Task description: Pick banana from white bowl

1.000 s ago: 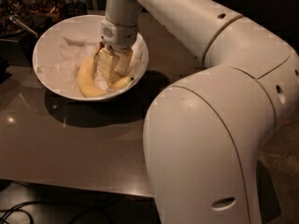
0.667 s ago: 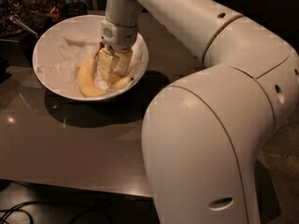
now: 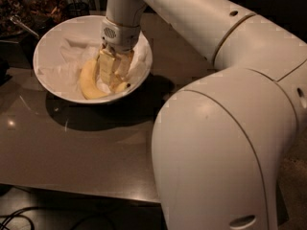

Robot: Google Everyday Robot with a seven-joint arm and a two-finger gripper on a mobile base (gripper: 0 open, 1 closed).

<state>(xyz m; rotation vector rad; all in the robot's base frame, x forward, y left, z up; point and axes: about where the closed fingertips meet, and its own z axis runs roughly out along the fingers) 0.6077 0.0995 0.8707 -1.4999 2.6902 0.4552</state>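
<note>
Arm (image 3: 230,56) reaching across surface (image 3: 72,152) into white bowl (image 3: 45,35); end effector (image 3: 115,73) low over banana (image 3: 120,86) by bowl's near wall, grip state cannot be told. Step: grasp. Next: firm pinch, then straight lift clear of second banana (image 3: 88,83).

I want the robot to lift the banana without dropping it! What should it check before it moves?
1. Gripper is down inside the white bowl: ok.
2. Gripper is over the banana, whose dark tip pokes out below it: ok.
3. Hold on the banana is firm: cannot tell, the gripper hides it.
4. Thicker banana is clear of the gripper: cannot tell, it lies right beside it.
5. Bowl sits flat on the table: ok.
</note>
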